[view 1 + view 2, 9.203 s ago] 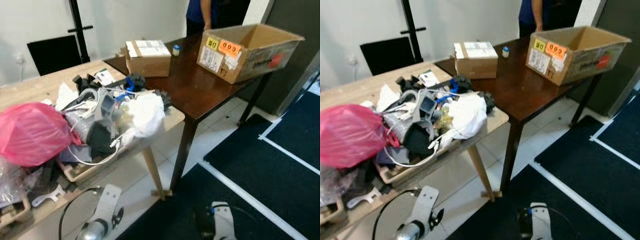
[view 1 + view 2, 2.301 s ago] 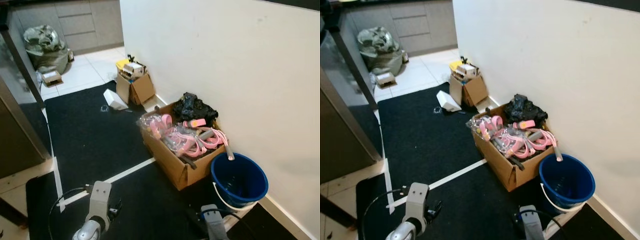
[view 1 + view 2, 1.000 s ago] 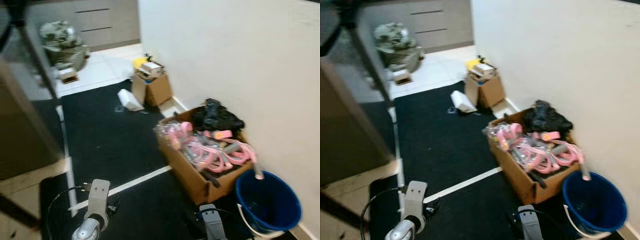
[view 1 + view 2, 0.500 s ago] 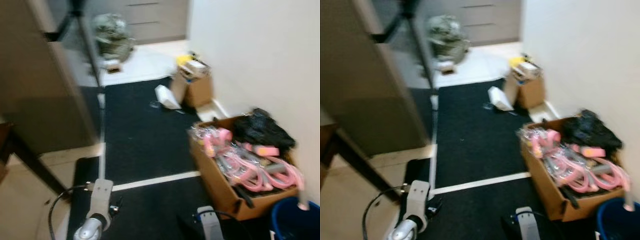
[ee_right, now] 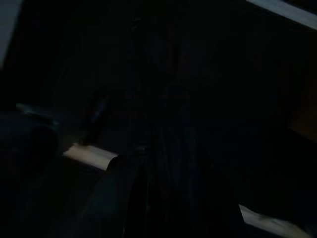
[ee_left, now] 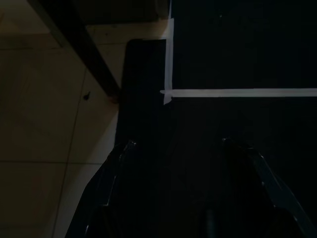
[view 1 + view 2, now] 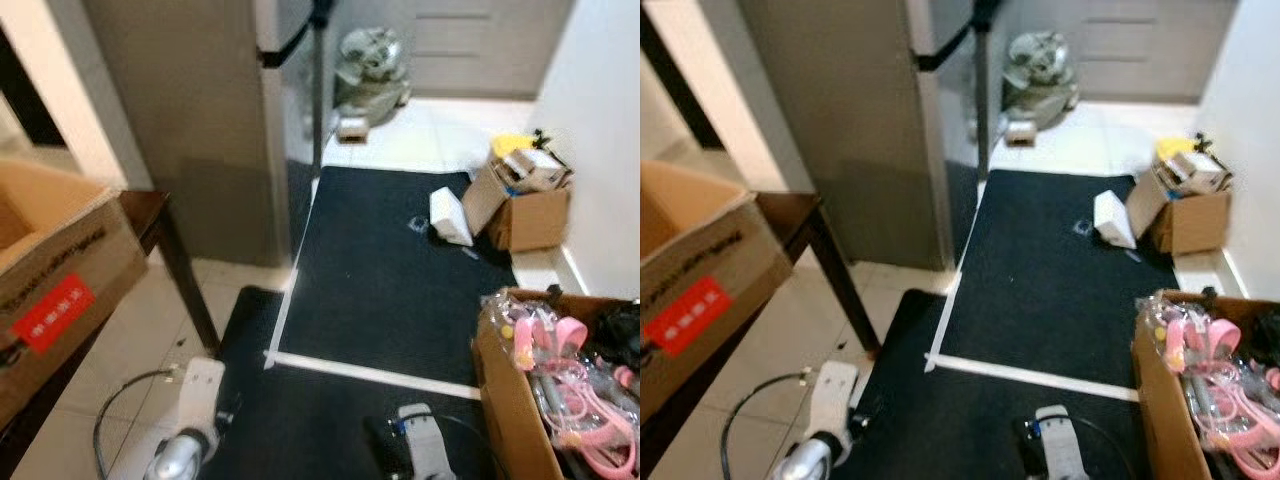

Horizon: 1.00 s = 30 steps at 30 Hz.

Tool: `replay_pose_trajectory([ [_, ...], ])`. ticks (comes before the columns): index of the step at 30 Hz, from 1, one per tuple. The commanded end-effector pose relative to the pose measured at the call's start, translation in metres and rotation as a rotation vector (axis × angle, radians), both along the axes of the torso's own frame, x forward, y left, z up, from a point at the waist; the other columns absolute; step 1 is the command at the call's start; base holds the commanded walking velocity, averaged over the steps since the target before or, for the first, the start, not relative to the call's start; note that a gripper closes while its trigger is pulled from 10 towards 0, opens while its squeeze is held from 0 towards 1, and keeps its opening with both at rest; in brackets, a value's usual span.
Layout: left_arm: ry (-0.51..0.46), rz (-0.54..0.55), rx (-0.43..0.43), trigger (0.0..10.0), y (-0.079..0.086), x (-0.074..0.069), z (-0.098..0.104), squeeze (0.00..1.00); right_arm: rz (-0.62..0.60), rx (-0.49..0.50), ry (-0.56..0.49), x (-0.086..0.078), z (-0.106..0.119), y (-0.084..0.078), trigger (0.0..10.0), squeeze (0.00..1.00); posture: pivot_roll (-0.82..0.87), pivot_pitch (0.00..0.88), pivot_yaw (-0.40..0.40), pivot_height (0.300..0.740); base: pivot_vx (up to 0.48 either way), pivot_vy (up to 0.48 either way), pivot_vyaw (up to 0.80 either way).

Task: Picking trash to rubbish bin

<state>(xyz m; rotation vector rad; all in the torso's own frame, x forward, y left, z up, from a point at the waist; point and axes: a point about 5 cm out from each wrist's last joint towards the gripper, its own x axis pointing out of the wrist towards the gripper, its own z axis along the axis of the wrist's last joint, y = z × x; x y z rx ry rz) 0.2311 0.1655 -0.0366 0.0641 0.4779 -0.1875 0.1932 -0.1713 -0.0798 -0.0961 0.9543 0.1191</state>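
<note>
A white crumpled carton (image 7: 450,216) lies on the black mat (image 7: 390,280) near a small open cardboard box (image 7: 530,205) stuffed with scraps. A grey-green filled rubbish bag (image 7: 372,62) sits on the tiled floor at the back. At the right edge stands a large cardboard box (image 7: 520,400) full of pink cords. Both arms hang low and idle: left arm (image 7: 195,400), right arm (image 7: 420,452). In the left wrist view my left gripper (image 6: 178,144) is open over the mat with nothing in it. The right wrist view is very dark.
A cardboard box with a red label (image 7: 55,285) rests on a dark table at the left, its leg (image 7: 190,290) reaching the tiles. A tall grey cabinet (image 7: 190,120) and a black pole (image 7: 318,95) stand ahead. White tape lines (image 7: 370,375) cross the mat.
The camera has swung to the left: the blue bucket has left the picture, and the table with the labelled box has come in at the left. Both arms hang as before.
</note>
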Motion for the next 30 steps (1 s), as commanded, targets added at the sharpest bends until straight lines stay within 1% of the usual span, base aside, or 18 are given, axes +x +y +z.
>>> replay_pose_trajectory([
  [1, 0.027, 0.002, 0.011, 10.0, 0.0021, -0.0045, -0.0039, 0.0, 0.005, 0.002, 0.013, -0.0033, -0.0019, 0.0012, 10.0, 0.0, -0.01, 0.074, 0.019, 0.74, 0.0, 0.0, 0.8],
  [6, 0.058, -0.007, 0.02, 10.0, 0.0022, -0.0064, -0.007, 0.0, 0.006, 0.001, 0.011, -0.0029, -0.0017, 0.002, 10.0, 0.0, -0.01, 0.069, 0.021, 0.74, 0.0, 0.0, 0.8],
  [15, 0.059, -0.004, 0.017, 10.0, 0.0021, -0.0064, -0.0072, 0.0, 0.009, -0.002, 0.01, -0.0036, -0.0019, 0.0005, 10.0, 0.0, -0.02, 0.062, 0.023, 0.74, 0.0, 0.0, 0.8],
  [20, 0.078, 0.004, 0.032, 10.0, 0.0035, -0.0065, -0.0086, 0.0, 0.008, -0.007, 0.007, -0.0032, -0.0014, -0.0012, 10.0, 0.0, -0.02, 0.056, 0.025, 0.74, 0.0, 0.0, 0.8],
  [30, 0.083, 0.034, 0.027, 10.0, 0.0046, -0.0053, -0.0086, 0.0, 0.012, -0.015, 0.001, -0.0012, -0.0002, -0.0037, 10.0, 0.0, -0.02, 0.047, 0.021, 0.74, 0.0, 0.0, 0.8],
])
